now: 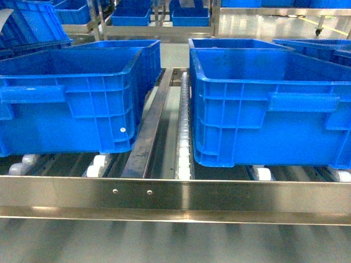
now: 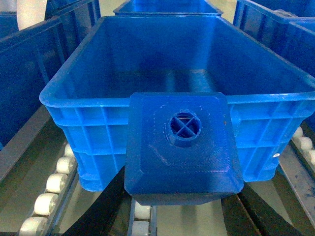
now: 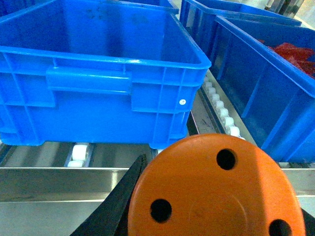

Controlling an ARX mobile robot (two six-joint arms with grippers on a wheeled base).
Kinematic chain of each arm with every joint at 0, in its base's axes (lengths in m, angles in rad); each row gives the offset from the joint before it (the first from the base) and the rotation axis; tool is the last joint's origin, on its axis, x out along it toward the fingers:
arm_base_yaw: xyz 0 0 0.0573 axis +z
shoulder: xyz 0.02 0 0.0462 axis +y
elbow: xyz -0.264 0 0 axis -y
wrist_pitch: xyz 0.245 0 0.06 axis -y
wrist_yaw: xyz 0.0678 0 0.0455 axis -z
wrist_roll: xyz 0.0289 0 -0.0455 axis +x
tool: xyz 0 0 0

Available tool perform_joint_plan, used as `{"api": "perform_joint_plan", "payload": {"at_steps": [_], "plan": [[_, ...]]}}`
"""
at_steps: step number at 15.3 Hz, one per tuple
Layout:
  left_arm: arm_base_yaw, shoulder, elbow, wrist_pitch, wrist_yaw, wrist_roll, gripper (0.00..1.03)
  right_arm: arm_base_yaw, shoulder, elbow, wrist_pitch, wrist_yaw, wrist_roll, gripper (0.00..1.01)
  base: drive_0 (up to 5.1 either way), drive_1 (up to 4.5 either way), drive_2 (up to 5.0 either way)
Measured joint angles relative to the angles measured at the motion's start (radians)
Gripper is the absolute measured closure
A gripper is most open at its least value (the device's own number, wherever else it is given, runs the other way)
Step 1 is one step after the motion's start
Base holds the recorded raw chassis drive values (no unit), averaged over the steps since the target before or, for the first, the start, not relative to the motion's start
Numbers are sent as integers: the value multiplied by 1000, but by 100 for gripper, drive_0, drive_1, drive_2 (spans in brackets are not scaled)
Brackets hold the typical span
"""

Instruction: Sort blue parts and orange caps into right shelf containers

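Note:
A blue part [image 2: 183,147] with a round stud fills the left wrist view, and my left gripper [image 2: 182,199] is shut on it, black fingers [image 2: 106,206] at both its sides. It hangs just before the near wall of an empty blue container [image 2: 172,64]. An orange cap [image 3: 211,191], holes in its flat top, is held in my shut right gripper [image 3: 211,214], short of another empty container [image 3: 98,83]. In the head view two containers [image 1: 71,104] [image 1: 263,109] stand on the right shelf. Neither gripper shows there.
White rollers [image 1: 184,142] and a steel track [image 1: 151,131] run between the two crates. A neighbouring crate [image 3: 256,98] on the right holds red parts [image 3: 290,51]. More blue crates [image 1: 131,16] stand on racks behind.

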Motion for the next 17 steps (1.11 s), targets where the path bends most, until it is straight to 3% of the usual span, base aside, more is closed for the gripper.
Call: {"api": "perform_joint_plan", "payload": {"at_steps": [17], "plan": [[0,0,0,0,0,0,59,0,0,0,0,0,0,58,0,0,0]]}}
